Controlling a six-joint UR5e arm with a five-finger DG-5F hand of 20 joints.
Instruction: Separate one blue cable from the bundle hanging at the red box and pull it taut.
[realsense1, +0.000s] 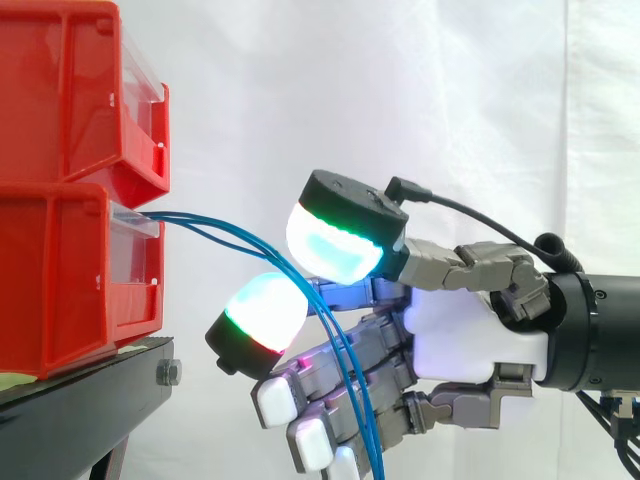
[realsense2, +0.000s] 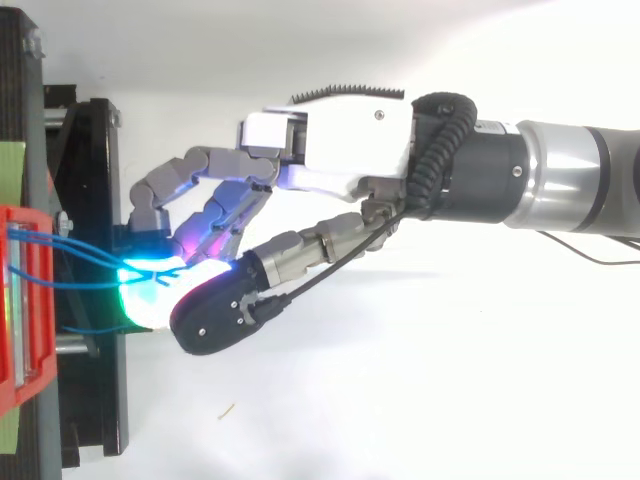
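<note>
Fingers (realsense1: 335, 245) around blue cables (realsense1: 325, 300) near red box (realsense1: 70, 270)

My hand (realsense1: 450, 330) is showing a smooth white plastic shell and matt grey links; its pads (realsense1: 335, 245) are glowing through milky plastic. The blue cables (realsense1: 322, 297) are gleaming, slick-sheathed. The red bins (realsense1: 60, 100) at left are shining as glossy plastic above a matt black stand (realsense1: 80, 410).

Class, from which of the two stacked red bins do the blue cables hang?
The lower bin: the cables leave its front lip, beneath the upper bin, which has none.
</note>
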